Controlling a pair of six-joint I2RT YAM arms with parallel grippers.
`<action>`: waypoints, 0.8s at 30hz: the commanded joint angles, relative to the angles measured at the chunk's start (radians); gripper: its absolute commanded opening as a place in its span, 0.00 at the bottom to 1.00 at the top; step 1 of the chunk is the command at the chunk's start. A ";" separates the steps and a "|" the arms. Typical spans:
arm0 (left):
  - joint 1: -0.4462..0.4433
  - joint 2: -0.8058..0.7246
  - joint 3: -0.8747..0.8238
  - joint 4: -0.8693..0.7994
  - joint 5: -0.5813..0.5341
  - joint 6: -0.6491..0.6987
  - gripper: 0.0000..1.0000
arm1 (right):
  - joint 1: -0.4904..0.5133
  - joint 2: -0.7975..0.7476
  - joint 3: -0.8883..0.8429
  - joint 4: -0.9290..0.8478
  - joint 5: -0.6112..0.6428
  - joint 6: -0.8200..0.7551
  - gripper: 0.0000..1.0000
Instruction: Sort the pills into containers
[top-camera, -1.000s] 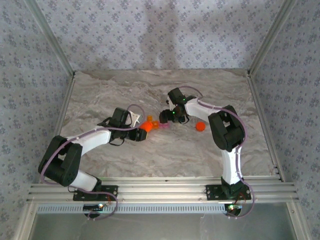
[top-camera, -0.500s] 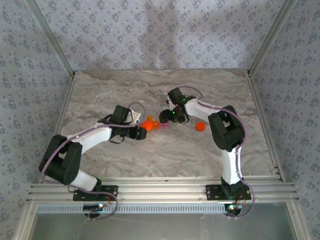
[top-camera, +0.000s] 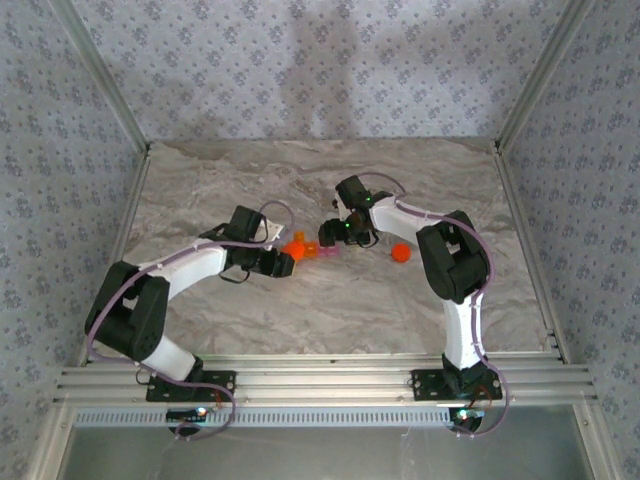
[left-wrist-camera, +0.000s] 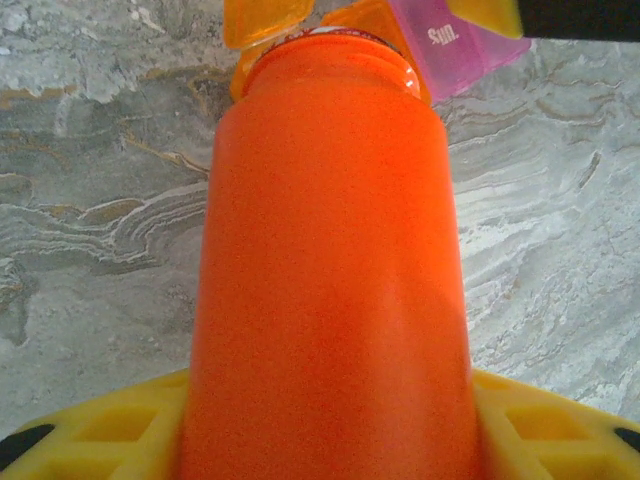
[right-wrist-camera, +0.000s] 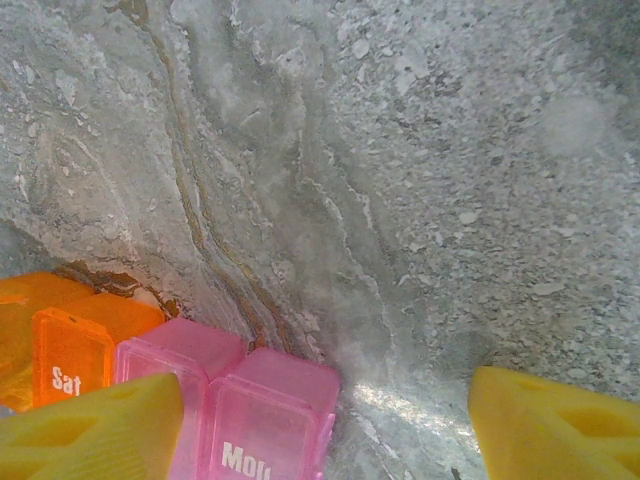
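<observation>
My left gripper is shut on the taller orange bottle, yellow fingers on both sides. The bottle's open mouth points at the containers. They are tiny joined cubes, orange and pink. In the right wrist view the orange part reads "Sat" and the pink part reads "Mon". My right gripper stands open over them, its left finger against the pink part. No pills are visible.
A round orange cap lies on the marble table just right of my right gripper. Patterned walls and metal frame posts enclose the table on three sides.
My left arm has shifted a little, its elbow drawn inward and the bottle turned slightly at the containers. The right arm, the containers and the cap have stayed in place.
</observation>
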 joint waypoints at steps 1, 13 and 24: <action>0.005 0.009 0.041 -0.044 -0.003 0.024 0.00 | -0.006 0.026 -0.011 0.000 -0.009 0.012 0.77; 0.005 0.034 0.086 -0.100 -0.013 0.026 0.00 | -0.006 0.027 -0.010 0.004 -0.013 0.013 0.77; 0.005 0.060 0.138 -0.150 -0.020 0.031 0.00 | -0.009 0.030 -0.009 0.008 -0.017 0.015 0.77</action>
